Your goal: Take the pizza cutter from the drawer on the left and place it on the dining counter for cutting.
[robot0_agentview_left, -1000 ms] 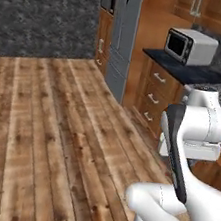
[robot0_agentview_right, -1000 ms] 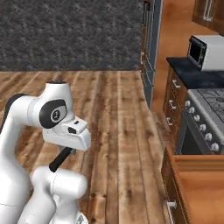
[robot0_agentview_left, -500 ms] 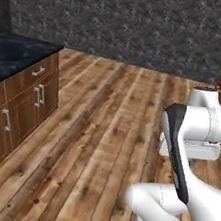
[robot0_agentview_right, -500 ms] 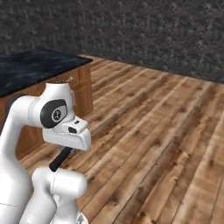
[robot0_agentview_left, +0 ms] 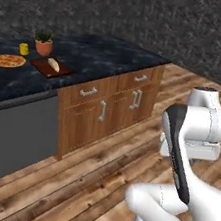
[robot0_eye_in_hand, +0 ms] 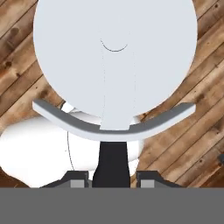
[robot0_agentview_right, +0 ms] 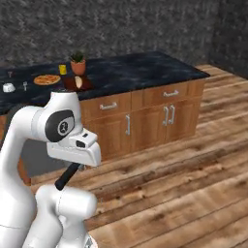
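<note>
In the hand view my gripper (robot0_eye_in_hand: 113,177) is shut on the black handle of the pizza cutter (robot0_eye_in_hand: 114,61). Its big round pale blade and curved grey guard stand out beyond the fingertips, over the wood floor. From the right base view the gripper (robot0_agentview_right: 73,164) points down in front of my body, and the cutter's black handle (robot0_agentview_right: 67,176) sticks out below it. The dining counter (robot0_agentview_left: 111,57), a glossy black veined slab, lies ahead and to the left, seen also as the dining counter (robot0_agentview_right: 145,70). The drawer is out of view.
On the counter's left part sit a pizza (robot0_agentview_left: 9,60), a potted plant (robot0_agentview_left: 43,46), a yellow cup (robot0_agentview_left: 24,49) and a dark cutting board (robot0_agentview_left: 51,67). Brown cabinet fronts with silver handles (robot0_agentview_left: 102,109) and a grey panel (robot0_agentview_left: 20,133) face me. Wood floor (robot0_agentview_right: 193,193) stretches between.
The whole picture has swung round as the base turned: the stove and microwave side is gone and the dining counter has come into view. The grip on the cutter is unchanged.
</note>
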Controlling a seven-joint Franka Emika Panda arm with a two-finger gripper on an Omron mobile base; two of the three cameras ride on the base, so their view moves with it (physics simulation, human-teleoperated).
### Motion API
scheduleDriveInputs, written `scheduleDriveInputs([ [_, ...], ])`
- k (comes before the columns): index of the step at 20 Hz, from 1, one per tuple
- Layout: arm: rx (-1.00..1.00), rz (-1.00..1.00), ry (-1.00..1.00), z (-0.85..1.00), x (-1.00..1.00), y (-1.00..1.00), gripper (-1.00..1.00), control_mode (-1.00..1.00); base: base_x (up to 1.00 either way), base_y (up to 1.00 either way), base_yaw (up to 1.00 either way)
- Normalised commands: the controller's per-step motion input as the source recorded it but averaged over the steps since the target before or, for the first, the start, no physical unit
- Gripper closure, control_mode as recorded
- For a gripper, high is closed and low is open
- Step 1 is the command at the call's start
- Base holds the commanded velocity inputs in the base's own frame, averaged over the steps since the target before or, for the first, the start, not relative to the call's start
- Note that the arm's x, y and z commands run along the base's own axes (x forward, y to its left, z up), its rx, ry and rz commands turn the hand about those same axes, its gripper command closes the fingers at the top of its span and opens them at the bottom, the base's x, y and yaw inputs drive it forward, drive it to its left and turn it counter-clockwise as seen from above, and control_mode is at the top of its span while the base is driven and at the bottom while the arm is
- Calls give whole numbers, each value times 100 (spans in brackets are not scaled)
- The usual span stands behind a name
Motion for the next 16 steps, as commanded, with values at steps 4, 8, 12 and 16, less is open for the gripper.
scheduleDriveInputs([
  [4,0,0,0,0,0,0,100,100,76,0,79],
  [8,0,0,0,0,0,0,100,100,100,0,57],
  [12,0,0,0,0,0,0,100,100,100,-12,28],
  [16,0,0,0,0,0,0,100,100,100,-10,27],
])
